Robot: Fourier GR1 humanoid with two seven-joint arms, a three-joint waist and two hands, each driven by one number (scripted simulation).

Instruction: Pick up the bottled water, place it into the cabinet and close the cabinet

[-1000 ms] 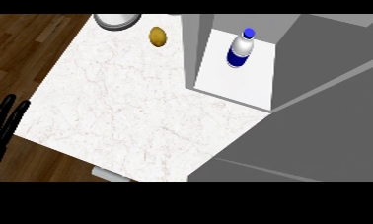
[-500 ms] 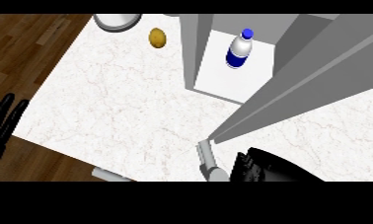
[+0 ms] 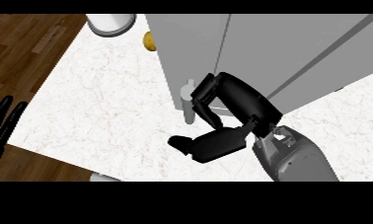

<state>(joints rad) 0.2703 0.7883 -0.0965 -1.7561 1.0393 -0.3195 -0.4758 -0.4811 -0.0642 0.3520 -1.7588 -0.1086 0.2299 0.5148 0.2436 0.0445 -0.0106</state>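
Observation:
The grey cabinet (image 3: 306, 55) fills the upper right of the head view. Its door (image 3: 191, 53) is swung across the front, so the inside is hidden and no bottled water shows. My right hand (image 3: 232, 100) lies against the door's lower edge, fingers (image 3: 200, 90) resting beside the small grey handle (image 3: 187, 102) and the thumb (image 3: 191, 145) stretched out below over the counter. It holds nothing. My left hand (image 3: 10, 120) rests at the left edge, fingers straight.
A white round dish (image 3: 111, 22) stands at the counter's back edge. A yellow-brown object (image 3: 148, 41) peeks out from behind the door's left edge. The white marble counter (image 3: 102, 104) spreads left of the cabinet, with wooden floor (image 3: 33, 45) beyond.
The door has swung across the opening and now covers the bottle that stood inside. My right hand came up from the lower edge and lies against the door. The view shifted too.

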